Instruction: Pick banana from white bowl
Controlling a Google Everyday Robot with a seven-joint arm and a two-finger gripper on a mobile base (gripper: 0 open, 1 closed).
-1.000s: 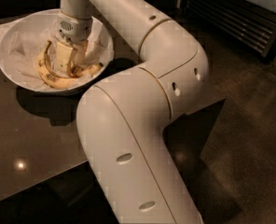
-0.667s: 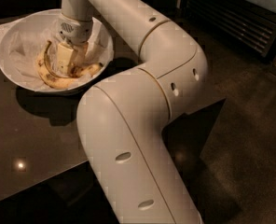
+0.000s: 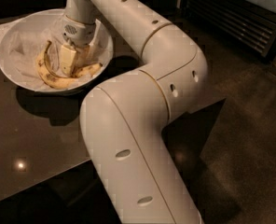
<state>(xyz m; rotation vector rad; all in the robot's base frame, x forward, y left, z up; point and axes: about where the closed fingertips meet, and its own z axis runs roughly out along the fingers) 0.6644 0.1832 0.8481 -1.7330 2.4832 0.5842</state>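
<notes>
— Banana (image 3: 58,80): have the jaws got hold of it?

— From here I cannot tell whether they are clenched or released. The gripper (image 3: 75,65) is down inside the white bowl (image 3: 12,41), right on the speckled yellow fruit, and its cream tip hides the spot where they meet.

— So where is the banana lying?

— In the bowl, on the crumpled white paper (image 3: 26,55). It curls along the near side, under and around the gripper's left.

— And around that?

— The bowl sits on a dark, glossy table (image 3: 31,139), towards its far left corner. The thick white arm (image 3: 142,55) reaches in from above, bends at a big elbow, then drops down in front of the table's edge. A brown floor (image 3: 250,125) lies off to the right.
</notes>
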